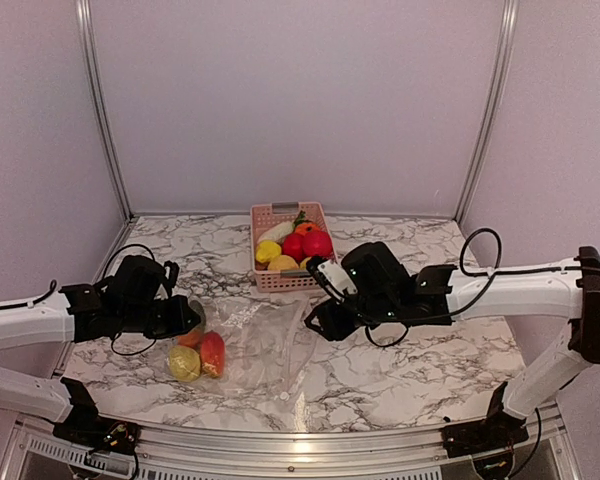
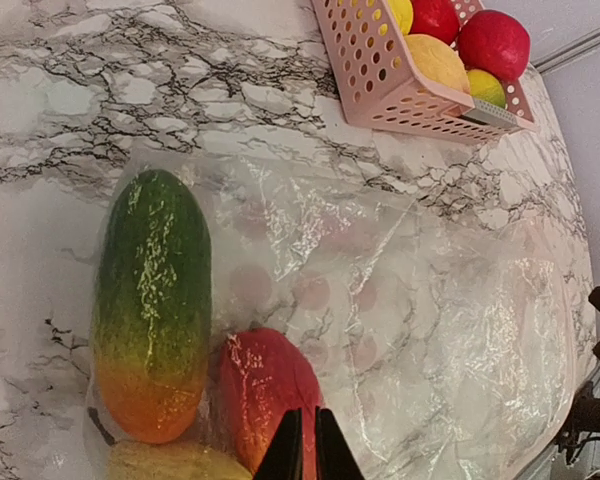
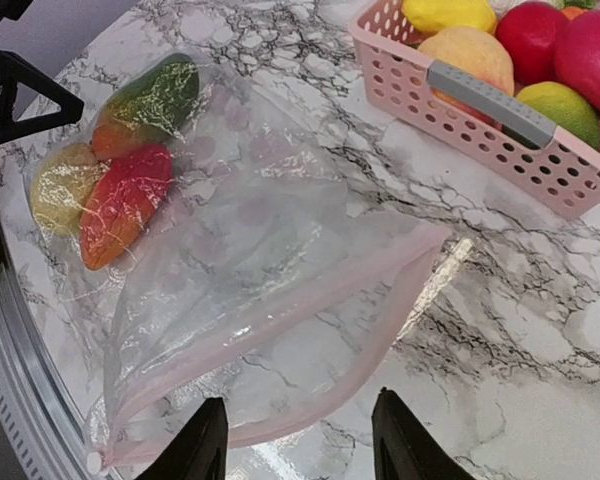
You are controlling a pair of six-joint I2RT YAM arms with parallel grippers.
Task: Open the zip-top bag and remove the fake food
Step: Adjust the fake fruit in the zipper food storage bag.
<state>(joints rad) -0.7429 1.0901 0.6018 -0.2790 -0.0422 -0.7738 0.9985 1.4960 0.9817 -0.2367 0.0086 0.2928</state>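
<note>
The zip-top bag (image 1: pixel 270 345) lies flat on the marble table between my arms. Its pink zip strip (image 3: pixel 280 260) is parted, so the mouth gapes toward my right gripper (image 3: pixel 300 450). That gripper is open, one finger on each side of the mouth's lower edge, holding nothing. At the bag's far end lie three pieces of fake food: a green-to-orange one (image 2: pixel 155 300), a red one (image 2: pixel 260 390) and a yellow one (image 2: pixel 170 462). My left gripper (image 2: pixel 302 445) is shut some way above the fake food; whether it pinches the film does not show.
A pink slotted basket (image 1: pixel 285 282) at the back centre holds several more plastic fruits (image 1: pixel 305 243), red, yellow and orange. It stands close to my right arm. Black cables loop beside both arms. A metal rail (image 1: pixel 300 440) runs along the table's near edge.
</note>
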